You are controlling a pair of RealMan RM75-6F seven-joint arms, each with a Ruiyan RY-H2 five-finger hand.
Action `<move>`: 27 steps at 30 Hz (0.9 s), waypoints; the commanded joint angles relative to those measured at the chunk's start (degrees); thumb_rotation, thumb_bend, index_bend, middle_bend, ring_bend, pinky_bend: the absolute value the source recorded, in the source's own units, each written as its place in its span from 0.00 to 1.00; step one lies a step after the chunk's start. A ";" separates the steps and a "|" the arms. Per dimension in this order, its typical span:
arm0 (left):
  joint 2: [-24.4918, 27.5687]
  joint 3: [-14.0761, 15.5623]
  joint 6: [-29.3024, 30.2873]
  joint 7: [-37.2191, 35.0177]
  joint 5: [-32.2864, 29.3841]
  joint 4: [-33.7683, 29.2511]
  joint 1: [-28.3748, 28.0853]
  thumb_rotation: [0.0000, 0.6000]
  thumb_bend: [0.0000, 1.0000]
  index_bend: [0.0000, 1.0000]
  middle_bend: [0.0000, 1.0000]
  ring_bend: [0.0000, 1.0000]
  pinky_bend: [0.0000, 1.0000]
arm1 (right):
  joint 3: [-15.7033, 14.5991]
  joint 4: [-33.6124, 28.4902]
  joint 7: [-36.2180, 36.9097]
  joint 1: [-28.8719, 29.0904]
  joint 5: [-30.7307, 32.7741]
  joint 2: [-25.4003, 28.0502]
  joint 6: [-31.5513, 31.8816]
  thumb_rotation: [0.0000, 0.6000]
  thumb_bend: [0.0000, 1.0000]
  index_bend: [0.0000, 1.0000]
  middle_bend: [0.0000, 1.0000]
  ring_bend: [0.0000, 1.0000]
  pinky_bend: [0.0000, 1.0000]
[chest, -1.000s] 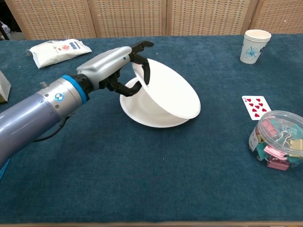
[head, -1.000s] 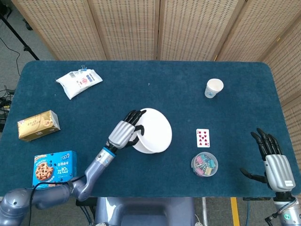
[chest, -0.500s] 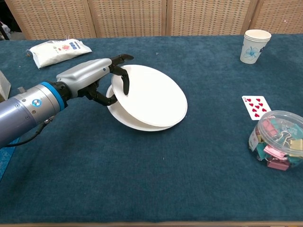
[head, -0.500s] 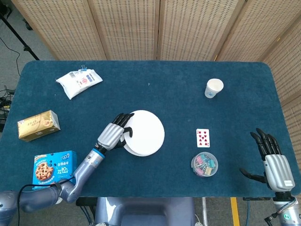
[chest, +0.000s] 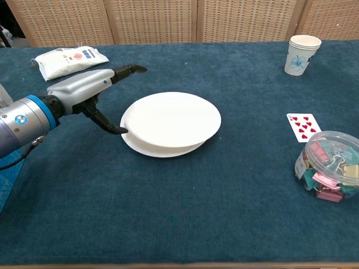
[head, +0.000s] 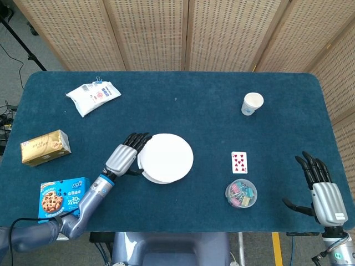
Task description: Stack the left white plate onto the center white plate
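a: left white plate [chest: 171, 116] still lay tilted on the center white plate [chest: 147, 147], shifted a little toward the right, so the lower rim showed only along the near-left edge. half a second back it was tilted, one edge up in the left hand [head: 123, 157]; a second back it stood steeper and sat further right.

b: and the hand?

a: it had let go. fingers [chest: 125, 70] spread and extended, thumb low beside the lower plate's left rim; touching or just clear, i could not tell. nothing pinched. in the head view the hand sat just left of the stack, fingertips at its edge.

b: right hand?

a: right hand [head: 324, 191] near the table's near-right corner, fingers spread, holding nothing, same pose across all three moments. not seen from the chest camera.

b: so the stack is made.

a: i judged it nearly so: plate on plate, the upper one still tilted, near the middle of the blue table [head: 183, 100]. offset is slight. what remained, in my reading, was letting the upper plate settle and drawing the left arm clear without the thumb catching the lower rim.

b: anything close enough to matter?

a: no. playing card [head: 238, 162] and clip tub [head: 241, 193] well to the right, paper cup [head: 252, 103] far right, white pouch [head: 93, 97], gold box [head: 45, 147] and cookie box [head: 62, 198] off to the left.
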 commanded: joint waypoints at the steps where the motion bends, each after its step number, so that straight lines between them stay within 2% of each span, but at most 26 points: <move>1: 1.22 -0.11 -0.45 -1.04 -0.24 -1.06 0.32 1.00 0.00 0.00 0.00 0.00 0.00 | -0.07 -0.08 -0.19 -0.01 -0.12 -0.08 0.01 1.00 0.00 0.00 0.00 0.00 0.00; 9: 4.58 1.17 0.31 -1.65 1.11 -2.83 1.72 1.00 0.00 0.00 0.00 0.00 0.00 | -0.09 -0.23 -0.49 -0.02 0.00 -0.14 -0.08 1.00 0.00 0.00 0.00 0.00 0.00; 14: 6.27 2.43 -1.32 -3.16 2.67 -6.62 1.32 1.00 0.00 0.00 0.00 0.00 0.00 | -0.19 -0.36 -0.51 0.07 -0.10 -0.15 -0.30 1.00 0.00 0.00 0.00 0.00 0.00; 20: 10.76 3.15 -6.55 8.03 0.02 -15.29 -0.22 1.00 0.00 0.00 0.00 0.00 0.00 | -0.20 -0.34 -0.21 0.13 -0.02 -0.06 -0.48 1.00 0.00 0.00 0.00 0.00 0.00; 27: 11.43 1.89 -10.25 16.85 -5.58 -19.41 -1.82 1.00 0.00 0.00 0.00 0.00 0.00 | -0.26 -0.42 0.22 0.01 -0.25 0.10 -0.22 1.00 0.00 0.00 0.00 0.00 0.00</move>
